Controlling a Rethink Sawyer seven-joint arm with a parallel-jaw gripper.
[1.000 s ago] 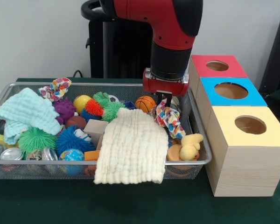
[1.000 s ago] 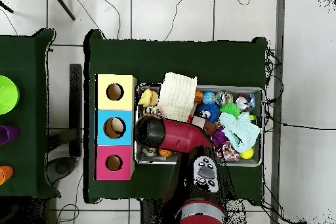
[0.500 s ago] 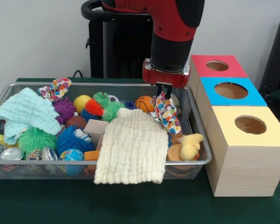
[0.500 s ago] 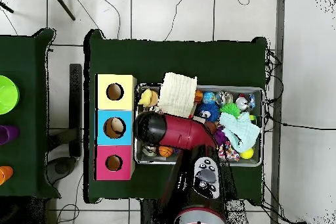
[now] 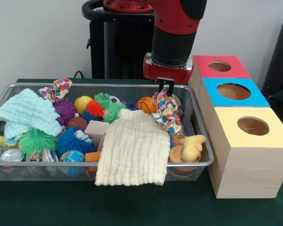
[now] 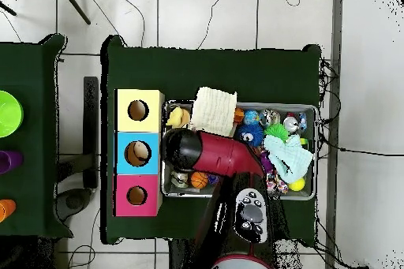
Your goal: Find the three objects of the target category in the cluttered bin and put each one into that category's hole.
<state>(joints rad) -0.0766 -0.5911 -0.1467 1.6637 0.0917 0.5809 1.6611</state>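
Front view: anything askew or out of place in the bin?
The cream waffle cloth is draped over the wire bin's near rim, hanging outside. The gripper holds one printed fabric piece dangling above the clutter; nothing looks damaged.

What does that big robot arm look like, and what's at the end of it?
The arm is thick and rounded, glossy red with a black cylindrical section lower down and a red collar beneath it. The gripper at its end is small, with thin dark fingers.

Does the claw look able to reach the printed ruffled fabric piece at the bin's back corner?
Probably yes: that ruffled fabric piece lies uncovered on top, but the claw is shut on another printed piece.
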